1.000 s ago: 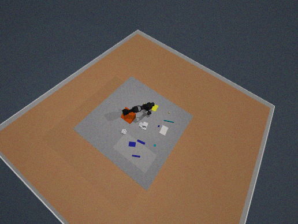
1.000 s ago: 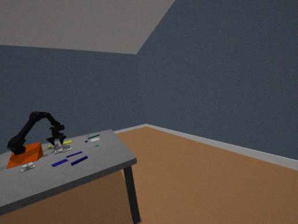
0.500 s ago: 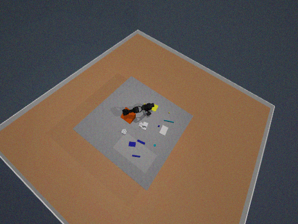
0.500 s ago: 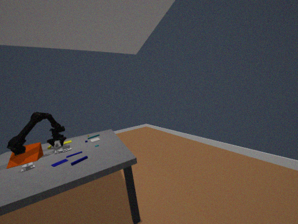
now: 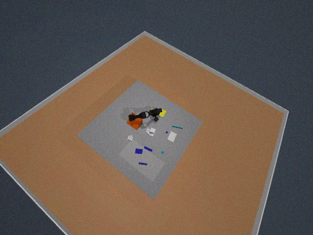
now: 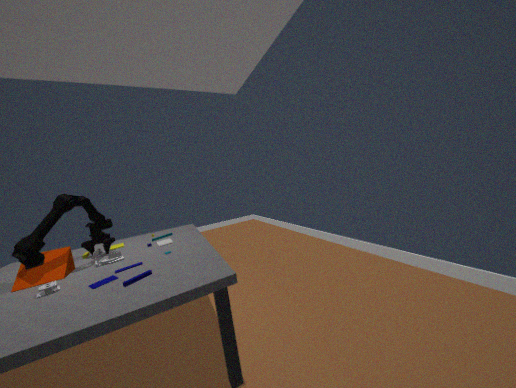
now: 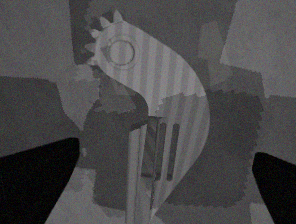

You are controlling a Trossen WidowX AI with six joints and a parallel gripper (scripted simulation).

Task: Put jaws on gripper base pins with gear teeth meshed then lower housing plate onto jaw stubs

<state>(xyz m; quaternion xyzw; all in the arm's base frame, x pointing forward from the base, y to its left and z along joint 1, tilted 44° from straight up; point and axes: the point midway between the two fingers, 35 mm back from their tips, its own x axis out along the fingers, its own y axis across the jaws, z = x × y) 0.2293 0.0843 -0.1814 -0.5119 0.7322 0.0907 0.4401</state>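
Note:
My gripper (image 5: 155, 119) (image 6: 98, 251) (image 7: 165, 154) is open and empty, pointing down. In the wrist view a pale striped jaw (image 7: 185, 115) lies between and beyond the wide-set fingers, with gear teeth and a round hole at its upper left and dark slots lower down. The fingers stand clear on both sides of it. A white cluster (image 5: 150, 131) (image 6: 111, 260), seemingly the gripper base area, lies near the gripper; its parts are too small to tell apart. Another white part (image 5: 130, 138) (image 6: 48, 289) lies apart from it. A flat white plate (image 5: 171, 136) (image 6: 164, 242) lies farther off, possibly the housing plate.
An orange wedge (image 5: 136, 125) (image 6: 62, 260) stands by the arm's base. A yellow block (image 5: 162, 112) (image 6: 117, 246) lies close behind the gripper. Several blue pieces, including a flat one (image 5: 139, 151) (image 6: 103, 282), and a teal rod (image 5: 177, 127) (image 6: 162, 237) lie on the grey table.

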